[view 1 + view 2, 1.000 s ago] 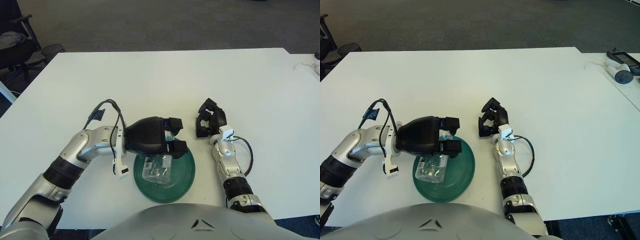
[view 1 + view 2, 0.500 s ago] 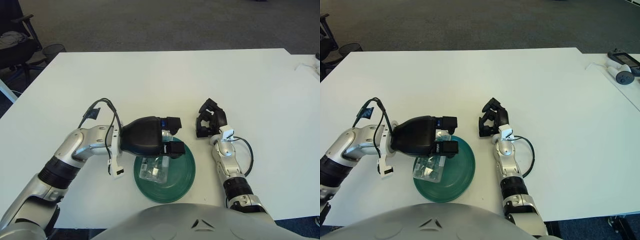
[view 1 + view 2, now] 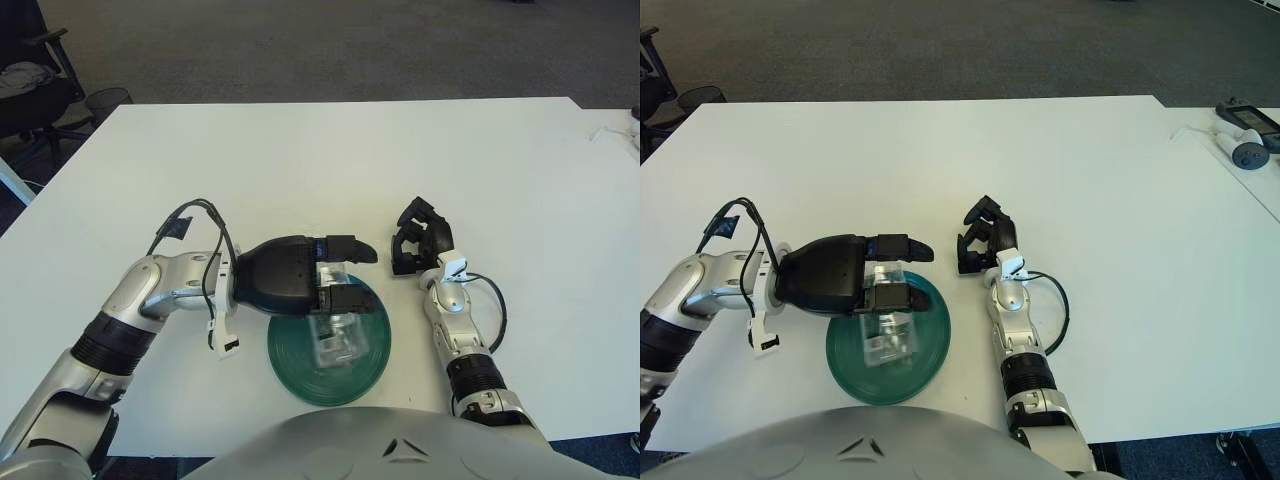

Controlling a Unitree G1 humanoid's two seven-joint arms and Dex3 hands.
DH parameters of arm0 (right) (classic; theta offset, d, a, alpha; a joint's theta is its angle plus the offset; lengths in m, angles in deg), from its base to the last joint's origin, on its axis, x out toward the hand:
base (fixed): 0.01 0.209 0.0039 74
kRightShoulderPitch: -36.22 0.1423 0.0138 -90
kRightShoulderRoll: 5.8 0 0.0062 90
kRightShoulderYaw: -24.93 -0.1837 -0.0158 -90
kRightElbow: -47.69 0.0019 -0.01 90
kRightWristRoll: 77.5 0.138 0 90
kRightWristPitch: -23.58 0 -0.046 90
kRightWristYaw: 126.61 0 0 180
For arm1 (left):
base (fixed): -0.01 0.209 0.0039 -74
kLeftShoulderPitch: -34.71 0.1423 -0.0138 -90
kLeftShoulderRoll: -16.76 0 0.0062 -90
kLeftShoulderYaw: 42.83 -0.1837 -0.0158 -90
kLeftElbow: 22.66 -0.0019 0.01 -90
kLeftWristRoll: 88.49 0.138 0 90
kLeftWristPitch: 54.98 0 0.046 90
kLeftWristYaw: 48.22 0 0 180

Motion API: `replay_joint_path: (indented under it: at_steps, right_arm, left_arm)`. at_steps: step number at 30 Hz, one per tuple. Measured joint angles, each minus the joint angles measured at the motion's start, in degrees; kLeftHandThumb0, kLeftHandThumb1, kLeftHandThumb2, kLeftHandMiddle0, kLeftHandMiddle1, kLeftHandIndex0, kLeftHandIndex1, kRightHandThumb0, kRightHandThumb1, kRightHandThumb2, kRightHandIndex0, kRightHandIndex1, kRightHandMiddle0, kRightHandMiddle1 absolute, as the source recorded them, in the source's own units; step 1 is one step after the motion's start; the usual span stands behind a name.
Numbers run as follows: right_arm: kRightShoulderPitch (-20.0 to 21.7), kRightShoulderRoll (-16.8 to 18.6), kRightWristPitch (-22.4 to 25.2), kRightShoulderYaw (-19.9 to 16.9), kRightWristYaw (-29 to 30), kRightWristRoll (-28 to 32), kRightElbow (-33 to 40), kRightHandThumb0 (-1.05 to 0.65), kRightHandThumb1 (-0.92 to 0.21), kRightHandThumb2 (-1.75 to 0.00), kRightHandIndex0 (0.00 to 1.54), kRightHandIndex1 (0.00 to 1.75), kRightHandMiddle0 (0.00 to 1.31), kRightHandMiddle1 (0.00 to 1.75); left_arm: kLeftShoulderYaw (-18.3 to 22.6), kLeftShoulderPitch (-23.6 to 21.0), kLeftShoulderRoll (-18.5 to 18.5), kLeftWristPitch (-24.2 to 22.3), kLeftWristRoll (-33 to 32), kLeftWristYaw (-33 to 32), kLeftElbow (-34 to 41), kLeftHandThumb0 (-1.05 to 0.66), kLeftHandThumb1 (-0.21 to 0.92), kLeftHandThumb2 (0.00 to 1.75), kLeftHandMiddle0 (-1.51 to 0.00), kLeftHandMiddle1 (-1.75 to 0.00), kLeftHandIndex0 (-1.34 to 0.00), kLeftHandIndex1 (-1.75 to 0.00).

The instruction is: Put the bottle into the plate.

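Observation:
A clear crumpled plastic bottle (image 3: pixel 336 342) lies inside the dark green plate (image 3: pixel 381 345) near the table's front edge. My left hand (image 3: pixel 358 275) hovers over the plate's far rim. Its fingers are spread, one stretched out flat above the plate and the others just above the bottle's top end, and I see no grip on the bottle. My right hand (image 3: pixel 418 248) shows to the right of the plate with its fingers curled and nothing in them.
The white table (image 3: pixel 320 160) stretches far back. A white device and cable (image 3: pixel 1240 135) lie at its far right corner. An office chair (image 3: pixel 25 85) and a bin (image 3: pixel 104 99) stand off the far left corner.
The left hand's fingers have spread apart. The bottle has dropped out of them and shifted right, towards the plate's middle. The right hand has not moved.

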Motion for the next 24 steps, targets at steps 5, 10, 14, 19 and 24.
replay_joint_path:
  at_steps: [5,10,14,19,24]
  right_arm:
    - [-0.1,0.0,0.3,0.0,-0.3,0.0,0.4,0.00,0.09,-1.73,0.96,1.61,0.69,1.75]
    - [-0.8,0.1,2.2,0.3,-0.2,-0.1,2.2,0.00,0.08,-1.72,0.95,1.62,0.68,1.75]
    - [-1.0,0.2,3.8,0.6,0.7,-0.4,3.3,0.00,0.07,-1.71,0.94,1.61,0.68,1.75]
    - [-1.2,0.7,4.7,0.8,2.1,-0.5,4.0,0.00,0.08,-1.70,0.96,1.58,0.69,1.75]
    - [-1.2,0.6,4.6,0.9,2.3,-0.7,3.8,0.00,0.08,-1.70,0.96,1.57,0.69,1.75]
  left_arm:
    - [0.2,-0.5,0.2,1.0,1.7,0.0,-0.3,-0.74,0.65,0.64,-0.01,-0.12,0.00,-0.11]
    - [0.3,-1.7,0.2,2.5,4.4,0.0,-0.7,-0.84,0.76,0.48,0.00,-0.02,0.00,-0.01]
    - [0.4,-3.2,0.2,3.4,5.1,-0.3,-1.3,-0.87,0.78,0.42,0.00,0.00,0.00,0.00]
    - [0.7,-4.0,0.1,3.9,6.1,-1.2,-2.1,-0.88,0.80,0.38,0.00,0.00,0.00,0.00]
    - [2.1,-3.8,-0.4,3.5,6.5,-3.0,-2.8,-0.73,0.68,0.55,0.00,0.00,0.00,0.00]
